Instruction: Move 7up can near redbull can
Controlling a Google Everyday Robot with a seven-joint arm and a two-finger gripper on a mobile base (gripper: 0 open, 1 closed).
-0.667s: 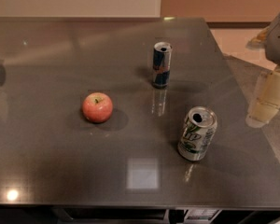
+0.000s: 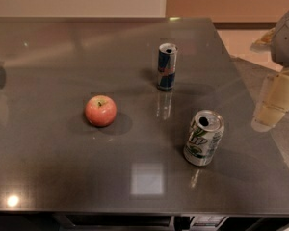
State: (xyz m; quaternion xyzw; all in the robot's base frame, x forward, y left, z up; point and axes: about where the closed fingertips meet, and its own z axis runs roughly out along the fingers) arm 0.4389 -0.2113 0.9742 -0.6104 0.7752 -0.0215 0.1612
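Note:
The 7up can (image 2: 203, 137), short and silver-white with green lettering, stands upright on the dark table (image 2: 48, 167) at the front right. The redbull can (image 2: 166, 67), slim, blue and silver, stands upright farther back, near the table's middle. The two cans are well apart. My gripper (image 2: 274, 102) is at the right edge of the camera view, over the table's right edge, to the right of the 7up can and not touching it. It holds nothing.
A red apple (image 2: 100, 110) sits on the table to the left of both cans. The table's right edge runs close to the gripper. A pale wall and floor lie beyond the far edge.

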